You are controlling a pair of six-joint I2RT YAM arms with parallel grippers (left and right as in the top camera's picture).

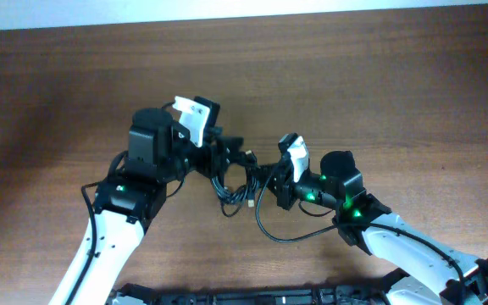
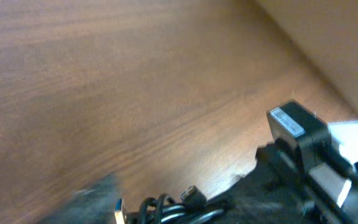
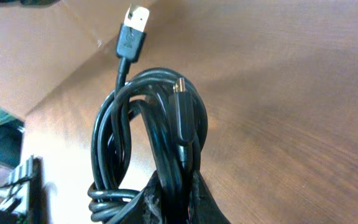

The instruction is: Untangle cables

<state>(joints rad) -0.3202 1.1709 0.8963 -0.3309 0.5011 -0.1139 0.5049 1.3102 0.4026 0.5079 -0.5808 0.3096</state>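
Note:
A black cable bundle (image 1: 234, 188) hangs between my two grippers at the table's middle. My right gripper (image 1: 271, 182) is shut on it. In the right wrist view the fingers (image 3: 179, 180) pinch several strands of the coiled bundle (image 3: 107, 143). A USB plug (image 3: 132, 28) and a small plug (image 3: 180, 87) stick out above. My left gripper (image 1: 227, 161) is at the bundle's left side. In the left wrist view the cable (image 2: 166, 211) and its USB plug (image 2: 122, 213) lie between blurred, wide-apart fingers (image 2: 173, 208), which look open.
The right wrist camera's own cable loops toward the front of the wooden table (image 1: 265, 229) and runs to the right arm. The right arm's wrist camera (image 2: 297, 134) is close in front of my left gripper. A dark bar runs along the table's front edge (image 1: 244, 296).

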